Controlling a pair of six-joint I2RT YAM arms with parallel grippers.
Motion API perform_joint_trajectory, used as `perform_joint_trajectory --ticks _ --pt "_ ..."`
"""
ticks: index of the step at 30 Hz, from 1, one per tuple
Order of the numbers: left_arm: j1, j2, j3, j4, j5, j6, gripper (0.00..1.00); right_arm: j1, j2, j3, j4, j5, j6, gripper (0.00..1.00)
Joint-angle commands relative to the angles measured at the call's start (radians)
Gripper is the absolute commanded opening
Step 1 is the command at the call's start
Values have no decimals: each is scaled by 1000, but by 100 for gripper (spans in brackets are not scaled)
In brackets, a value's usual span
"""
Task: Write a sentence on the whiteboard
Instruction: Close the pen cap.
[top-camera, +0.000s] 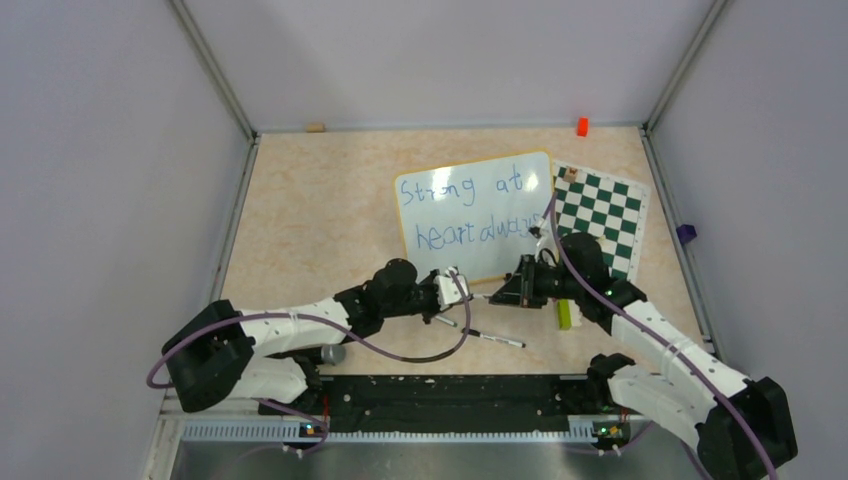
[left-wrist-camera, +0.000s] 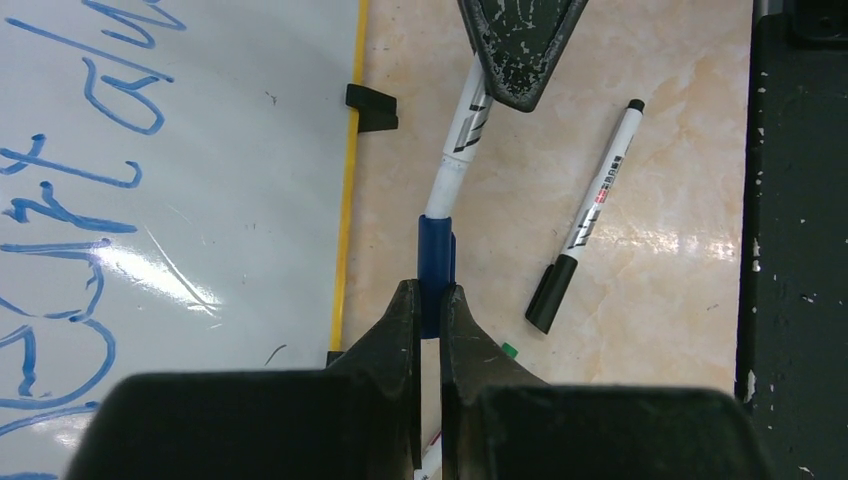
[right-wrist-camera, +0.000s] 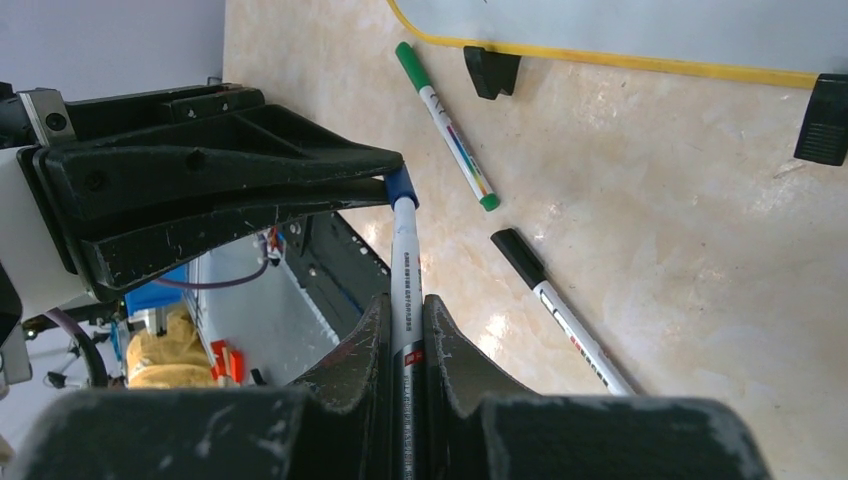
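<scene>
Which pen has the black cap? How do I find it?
Find the whiteboard with blue writing, then look at the table between it and the arms' bases. A white pen lies loose there with a black cap; the green pen lies nearer the board, and the blue-capped pen is held by the left end effector and right end effector.

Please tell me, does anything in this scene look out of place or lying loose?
Two pens lie loose on the table near the whiteboard: a black-capped marker and a green marker. The left fingers and right fingers pinch the blue-capped marker instead.
</scene>
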Motion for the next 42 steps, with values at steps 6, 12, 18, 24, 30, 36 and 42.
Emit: perform_joint_trajectory --ticks 6,12,18,24,30,36,42 --pt "-2 -20 4 80 157 21 0 120 89 20 87 42 15 0" --pt "-4 -16 -3 120 214 6 0 208 174 76 90 106 10 0" --pt "-4 -76 -54 215 259 -21 0 274 255 131 92 127 -2 0" --pt "-6 -121 -81 278 290 -55 0 303 287 152 118 126 7 0" --pt "-4 -100 -72 296 289 -68 0 345 325 205 67 138 -28 0" --pt "-5 -7 -24 278 307 -92 0 407 383 311 -55 215 -82 0" --pt "-4 -8 -9 220 253 -103 24 425 386 386 -175 347 -117 0"
